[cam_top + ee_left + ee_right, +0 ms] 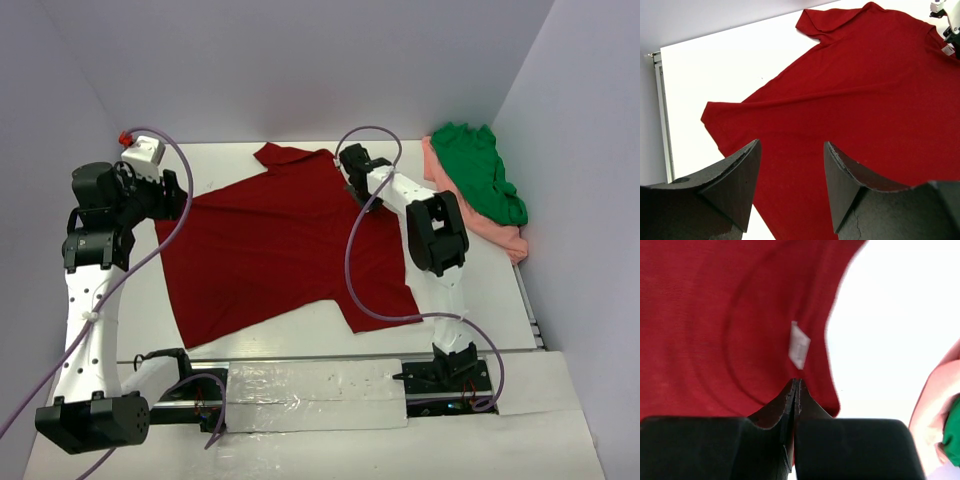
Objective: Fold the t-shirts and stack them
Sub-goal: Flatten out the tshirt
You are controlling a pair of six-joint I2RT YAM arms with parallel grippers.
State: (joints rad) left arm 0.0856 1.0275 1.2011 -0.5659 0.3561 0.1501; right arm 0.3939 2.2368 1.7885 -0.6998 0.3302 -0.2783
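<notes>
So the dark red shirt is spread flat mid-tabletop, collar toward 1 o'clock. My right claw is closed, tips at the collar beside the pale label; can't tell if it's pinching fabric. My left claw hangs open over the shirt's 9 o'clock edge. At 2 o'clock the green shirt is bunched on the pink one.

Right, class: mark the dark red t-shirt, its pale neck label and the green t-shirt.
dark red t-shirt (270, 250): top view, middle of its body.
neck label (799, 345): right wrist view, its centre.
green t-shirt (480, 170): top view, middle of the heap.
</notes>
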